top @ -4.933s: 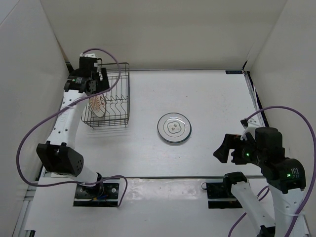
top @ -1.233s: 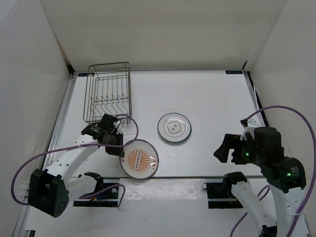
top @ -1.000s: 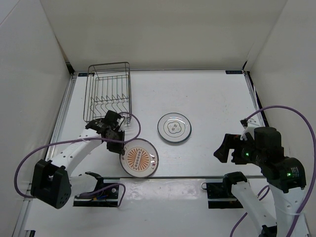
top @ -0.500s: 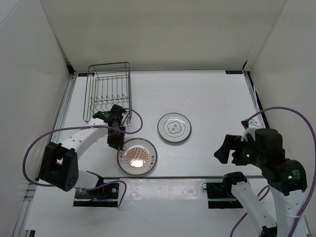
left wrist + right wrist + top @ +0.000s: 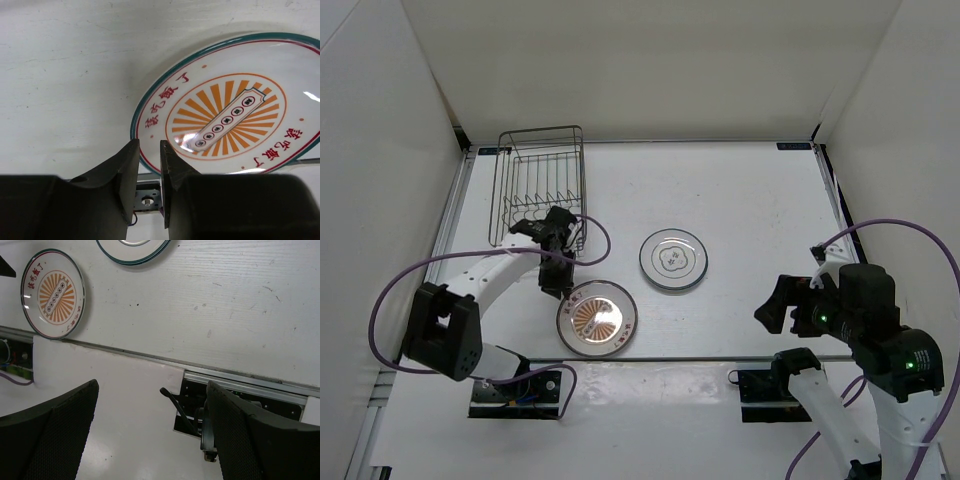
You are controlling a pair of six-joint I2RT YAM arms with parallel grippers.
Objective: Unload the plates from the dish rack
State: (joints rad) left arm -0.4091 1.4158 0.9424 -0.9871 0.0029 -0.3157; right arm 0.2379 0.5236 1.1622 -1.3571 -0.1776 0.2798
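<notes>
White table boxed in by white walls; I see the wire dish rack (image 5: 540,185) at the far left; just in front of it my left gripper (image 5: 563,290) has its jaws a narrow slit apart, pinching nothing, tips by the rim of the orange-patterned plate (image 5: 597,316) lying flat; the grey-rimmed plate (image 5: 673,259) lies flat mid-table; my right gripper (image 5: 782,303) hangs well apart, jaws spread wide.

The orange plate (image 5: 225,107) runs off the left wrist view's right edge, its near rim partly hidden behind the right pincer. Beyond that plate, the grey-rimmed plate (image 5: 134,251) is cut by the right wrist view's top.
</notes>
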